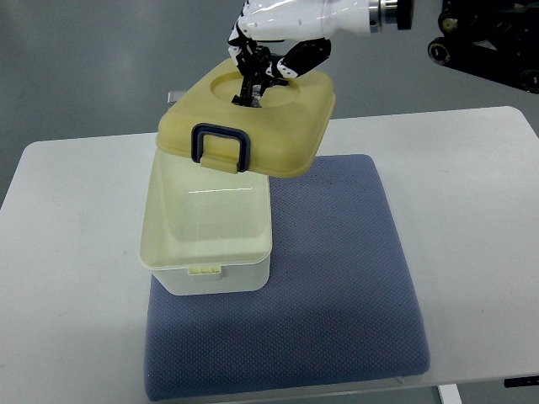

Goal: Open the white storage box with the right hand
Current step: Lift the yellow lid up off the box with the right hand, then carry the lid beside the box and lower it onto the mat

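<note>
Box [209, 252]: pale cream, open at the top, standing on the left part of the mat, its inside bare as far as I can see.
Lid [253, 114]: yellowish, lifted and tilted above the far end of the box, its dark blue latch [221, 145] hanging on the near edge.
My right hand [268, 63]: white with black fingers, reaching in from the upper right, fingers curled into the round hollow on top of the lid.
Mat [337, 286]: blue-grey, textured, lying flat on the table.
Table [67, 236]: white, with grey floor beyond its far edge.
Upper right corner: dark machinery [493, 42], partly cut off.
</note>
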You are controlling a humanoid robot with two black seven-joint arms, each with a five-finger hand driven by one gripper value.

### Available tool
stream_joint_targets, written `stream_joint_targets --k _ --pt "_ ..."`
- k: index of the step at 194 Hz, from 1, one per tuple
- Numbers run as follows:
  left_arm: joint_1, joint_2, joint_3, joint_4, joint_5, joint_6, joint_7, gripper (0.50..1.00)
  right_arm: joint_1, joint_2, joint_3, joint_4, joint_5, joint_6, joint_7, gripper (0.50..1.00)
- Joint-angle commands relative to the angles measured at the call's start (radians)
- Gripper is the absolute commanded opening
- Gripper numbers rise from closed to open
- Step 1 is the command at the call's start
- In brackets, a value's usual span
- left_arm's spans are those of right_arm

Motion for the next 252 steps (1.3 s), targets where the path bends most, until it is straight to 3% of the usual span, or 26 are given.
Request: stream_joint_targets --k 1,44,82,144,252 --pt "0.000 0.000 0.000 -0.002 0.000 0.000 0.000 1.000 -0.004 -0.076 -0.012 0.003 -0.002 0.001 0.000 0.500" --pt "0.000 0.000 0.002 -0.002 0.000 0.000 0.000 1.000 -0.069 -0.214 -0.147 -0.012 -0.013 -0.013 0.000 0.500" --pt "-0.001 0.000 0.002 -0.003 0.002 0.000 0.000 1.000 -0.246 -0.243 -0.176 -0.086 -0.015 -0.103 0.000 0.500" --pt "-0.001 0.000 0.003 -0.008 0.002 0.000 0.000 1.000 -0.378 -0.222 -0.170 -0.135 -0.015 -0.195 0.000 0.500" --pt "-0.001 0.000 0.002 -0.008 0.002 0.000 0.000 1.000 -0.411 -0.019 -0.178 -0.146 -0.015 -0.290 0.000 0.500"
